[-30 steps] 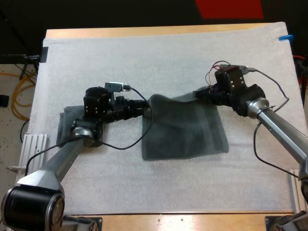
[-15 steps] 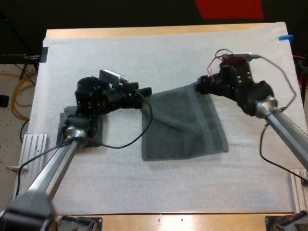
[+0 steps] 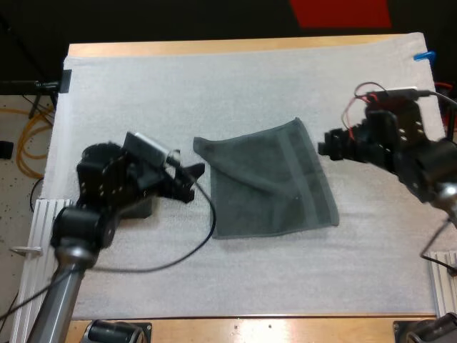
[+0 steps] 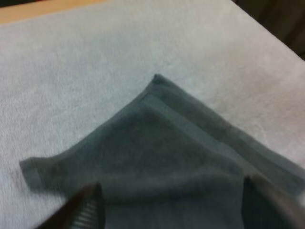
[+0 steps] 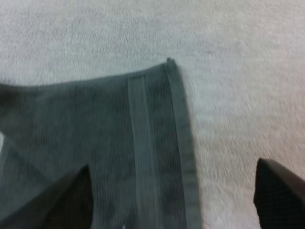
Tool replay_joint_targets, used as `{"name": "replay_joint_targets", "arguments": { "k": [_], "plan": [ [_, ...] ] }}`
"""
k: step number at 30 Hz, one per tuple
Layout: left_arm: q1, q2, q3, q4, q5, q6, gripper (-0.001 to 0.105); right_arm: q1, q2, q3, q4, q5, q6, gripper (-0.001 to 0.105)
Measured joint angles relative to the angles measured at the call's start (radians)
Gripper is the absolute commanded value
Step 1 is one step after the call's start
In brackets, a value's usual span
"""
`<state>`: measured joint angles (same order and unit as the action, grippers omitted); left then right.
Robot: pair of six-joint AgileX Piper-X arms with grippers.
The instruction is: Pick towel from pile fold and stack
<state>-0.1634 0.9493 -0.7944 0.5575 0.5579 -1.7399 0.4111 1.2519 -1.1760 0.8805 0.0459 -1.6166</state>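
Both arms had drawn back from the towel since the earlier frames: the left arm towards the mat's left side, the right arm towards its right edge, and the cloth they had held up by its far corners lay released.

Wooden desk, covered by a white fabric mat. At mid-mat lay the dark grey-green terry towel, spread nearly flat in a rough square, with a shallow diagonal crease across its far left part and a hemmed band along its right edge. A dark patch under the left arm was a second grey towel, folded.

Left claw: fingers apart, holding nothing, poised just off the towel's left edge and pointing at it. Right claw: fingers likewise apart and empty, near the towel's far right corner but clear of it. Both wrist views showed the black fingers standing wide above or beside the cloth without touching it.

Step judged in hand: spreading finished, first fold not yet begun. The next move would call for both claws to descend on two corners of one edge, close on the hem, and carry that edge over to the opposite one, keeping it taut so the crease does not fold in.
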Motion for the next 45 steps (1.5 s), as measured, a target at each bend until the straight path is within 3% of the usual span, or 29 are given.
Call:
{"name": "replay_joint_targets", "arguments": {
  "k": [4, 7, 14, 22, 32, 39, 45],
  "plan": [
    [0.000, -0.106, 0.000, 0.114, 0.002, 0.020, 0.060, 0.000, -0.091, 0.012, 0.074, 0.000, 0.001, 0.067],
    [0.000, -0.176, 0.000, 0.208, 0.000, 0.033, 0.066, 0.000, -0.168, 0.052, 0.112, 0.001, 0.026, 0.067],
    [0.000, -0.267, 0.000, 0.421, -0.022, 0.090, 0.069, 0.000, -0.275, 0.240, 0.140, -0.014, 0.124, 0.067],
    [0.000, -0.269, 0.000, 0.489, -0.057, 0.120, 0.069, -0.001, -0.201, 0.468, -0.062, -0.031, 0.276, 0.067],
    [0.000, -0.269, 0.000, 0.517, -0.059, 0.120, 0.069, -0.101, 0.051, 0.517, -0.238, -0.256, 0.419, 0.067],
    [0.000, -0.269, 0.000, 0.537, -0.059, 0.123, 0.069, -0.192, 0.160, 0.517, -0.288, -0.393, 0.436, 0.067],
    [0.000, -0.269, 0.000, 0.537, -0.059, 0.123, 0.069, -0.214, 0.205, 0.522, -0.307, -0.580, 0.436, 0.067]
  ]
}}
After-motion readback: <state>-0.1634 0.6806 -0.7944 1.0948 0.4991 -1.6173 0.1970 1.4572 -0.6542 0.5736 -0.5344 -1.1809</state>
